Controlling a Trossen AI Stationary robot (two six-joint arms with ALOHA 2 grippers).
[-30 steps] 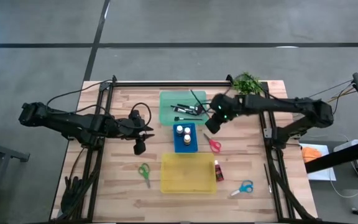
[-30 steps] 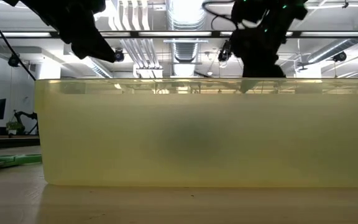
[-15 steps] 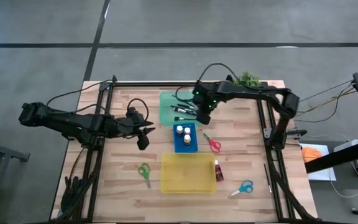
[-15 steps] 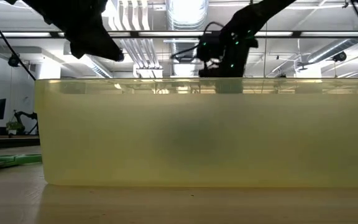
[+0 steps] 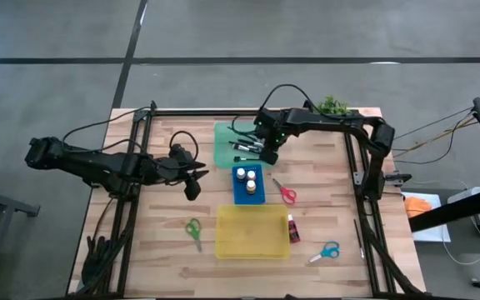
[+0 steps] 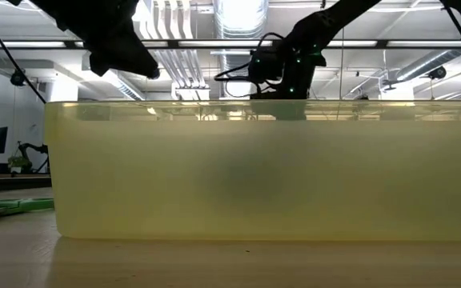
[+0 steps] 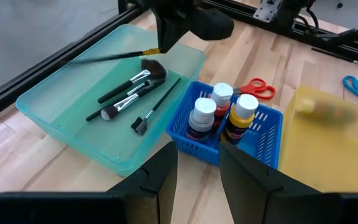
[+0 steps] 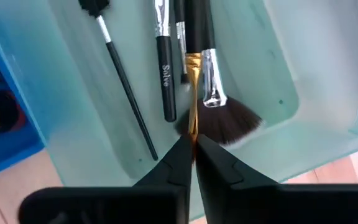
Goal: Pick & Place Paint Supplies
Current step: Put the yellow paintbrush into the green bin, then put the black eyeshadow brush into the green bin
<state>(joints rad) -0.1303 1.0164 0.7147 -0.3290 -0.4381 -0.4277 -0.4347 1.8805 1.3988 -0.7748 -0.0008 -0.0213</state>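
Observation:
My right gripper (image 5: pixel 267 152) hangs over the green tray (image 5: pixel 227 154), shut on a thin black-handled brush (image 7: pixel 114 57) with a gold ferrule. Several more brushes (image 7: pixel 129 93) lie flat on the tray's floor. White-capped paint bottles (image 7: pixel 222 112) stand upright in the blue tray (image 5: pixel 248 193). A magenta bottle (image 5: pixel 292 228) lies on the table beside the yellow tray (image 5: pixel 252 242). Red scissors (image 5: pixel 284 192), green scissors (image 5: pixel 193 232) and blue scissors (image 5: pixel 327 251) lie flat on the wood. My left gripper (image 5: pixel 192 190) hovers open, left of the blue tray. My right gripper pinches the thin brush between its two fingertips at the gold ferrule (image 8: pixel 191 127), coming from above and pointing down into the green tray. The brush is lifted clear of the tray floor, and its black handle (image 7: pixel 104 59) sticks out roughly level to one side.
A leafy plant (image 5: pixel 332 107) stands at the table's far right corner. Black frame rails (image 5: pixel 223 112) run along the far edge and both sides. The yellow tray (image 6: pixel 254 168) fills the low view and hides the table behind it. Bare wood lies at the near left.
My right gripper has moved toward the table's left, from beside the green tray's right edge to above the tray, staying shut on the thin brush, and its arm has reached further out. My left arm has hardly moved.

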